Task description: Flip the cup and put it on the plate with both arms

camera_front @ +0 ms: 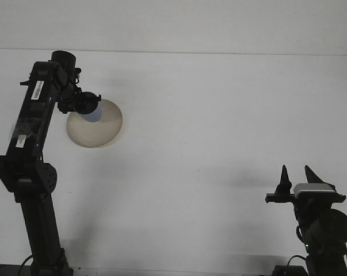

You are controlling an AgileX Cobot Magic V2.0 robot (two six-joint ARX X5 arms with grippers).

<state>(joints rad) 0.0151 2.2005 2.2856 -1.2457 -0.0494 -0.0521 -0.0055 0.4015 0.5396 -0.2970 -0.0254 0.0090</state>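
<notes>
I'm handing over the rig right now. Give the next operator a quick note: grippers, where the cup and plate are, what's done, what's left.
Left gripper: shut on the cup, holding it over the upper left part of the plate. I cannot tell whether the cup touches the plate.
Right gripper: open, empty, parked near its base at lower right, far from the plate.
Done: cup picked up and brought to the plate.
Left: set the cup down on the plate, release, pull the left arm back. Cup orientation is hard to read from this view, so check it before release.

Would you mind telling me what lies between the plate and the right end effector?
Nothing: the front view shows only bare white table between the plate and the right end effector.
</notes>
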